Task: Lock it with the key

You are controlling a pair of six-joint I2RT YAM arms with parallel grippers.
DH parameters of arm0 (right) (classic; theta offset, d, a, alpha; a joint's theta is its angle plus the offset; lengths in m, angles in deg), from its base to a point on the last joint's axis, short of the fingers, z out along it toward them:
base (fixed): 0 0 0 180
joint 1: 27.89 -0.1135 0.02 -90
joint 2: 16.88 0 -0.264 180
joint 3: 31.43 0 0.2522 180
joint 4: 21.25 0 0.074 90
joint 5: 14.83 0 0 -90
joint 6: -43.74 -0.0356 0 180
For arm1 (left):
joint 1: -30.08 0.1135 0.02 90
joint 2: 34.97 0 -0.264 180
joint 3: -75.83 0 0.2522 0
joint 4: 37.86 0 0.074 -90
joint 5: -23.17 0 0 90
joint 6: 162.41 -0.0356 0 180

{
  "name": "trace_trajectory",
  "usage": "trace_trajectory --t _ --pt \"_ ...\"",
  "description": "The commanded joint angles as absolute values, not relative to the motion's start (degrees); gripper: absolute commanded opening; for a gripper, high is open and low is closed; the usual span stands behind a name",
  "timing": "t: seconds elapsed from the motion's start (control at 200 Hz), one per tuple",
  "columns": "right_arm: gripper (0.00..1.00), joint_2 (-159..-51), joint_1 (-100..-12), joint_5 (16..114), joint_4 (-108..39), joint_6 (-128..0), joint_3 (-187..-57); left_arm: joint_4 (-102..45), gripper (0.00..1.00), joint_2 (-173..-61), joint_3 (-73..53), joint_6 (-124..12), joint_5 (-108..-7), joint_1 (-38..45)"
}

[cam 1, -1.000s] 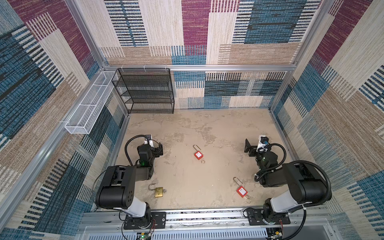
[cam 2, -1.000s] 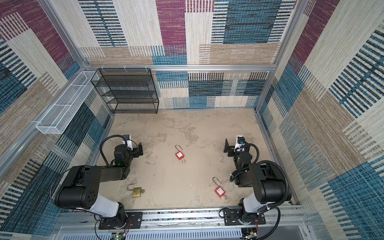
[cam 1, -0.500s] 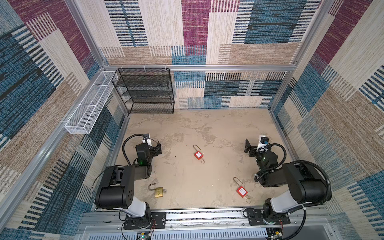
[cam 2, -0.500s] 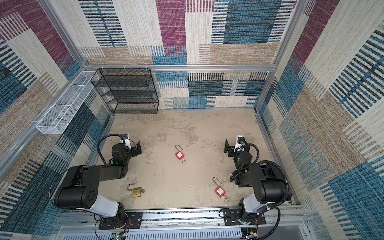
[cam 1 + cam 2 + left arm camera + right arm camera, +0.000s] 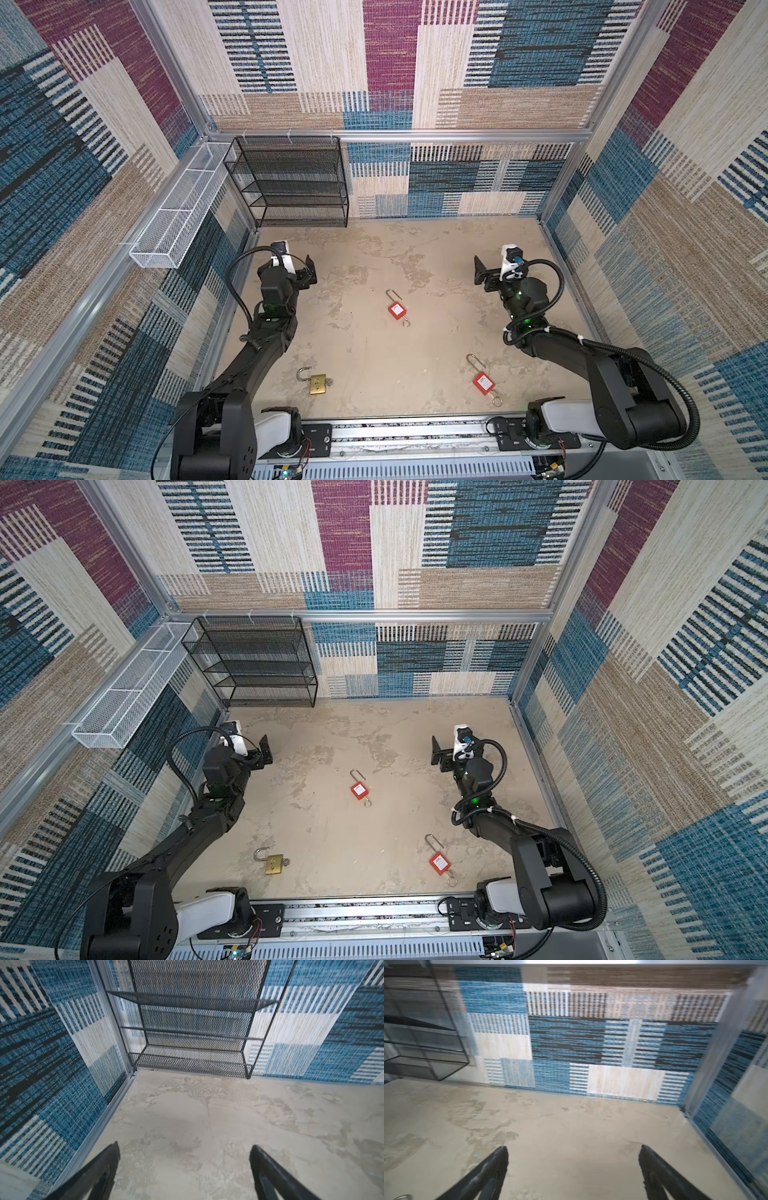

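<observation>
your left gripper [image 5: 308,271] hangs by the left wall near the black mesh rack [image 5: 291,183], jaws wide apart, holding nothing. on the table [image 5: 365,357], the brass padlock [image 5: 318,383] lies front left with its shackle swung open, the middle red padlock [image 5: 397,309] lies mid-table with its key [image 5: 405,320] at the bottom end, and the front red padlock [image 5: 483,381] lies front right. your right gripper [image 5: 483,272] hangs at the right side, jaws apart too, empty.

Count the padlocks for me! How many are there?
3. The middle red padlock lies centrally, the front red padlock front right, the brass padlock front left. None seems hidden.
</observation>
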State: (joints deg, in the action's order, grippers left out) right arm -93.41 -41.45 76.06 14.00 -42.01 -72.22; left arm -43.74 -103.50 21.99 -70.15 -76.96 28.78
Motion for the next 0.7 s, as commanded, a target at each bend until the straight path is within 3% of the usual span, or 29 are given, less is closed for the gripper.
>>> trace_trajectory --t 0.0,0.24,0.426,0.691 --pt "0.99 -93.6 -48.2 71.5 9.0 -37.6 -75.2 -19.4 1.0 -102.3 15.1 -65.3 -76.5 28.5" --pt "0.99 -95.5 -66.0 55.1 1.8 -35.1 -77.7 7.9 1.0 -97.3 8.6 -55.7 -67.9 28.0" --pt "0.99 -101.4 -80.8 53.9 1.6 -32.4 -77.8 19.7 1.0 -94.7 8.3 -53.0 -65.5 28.0" --pt "0.98 -117.8 -87.8 47.5 4.6 -28.1 -84.6 28.7 1.0 -96.0 6.0 -51.8 -62.2 28.9"
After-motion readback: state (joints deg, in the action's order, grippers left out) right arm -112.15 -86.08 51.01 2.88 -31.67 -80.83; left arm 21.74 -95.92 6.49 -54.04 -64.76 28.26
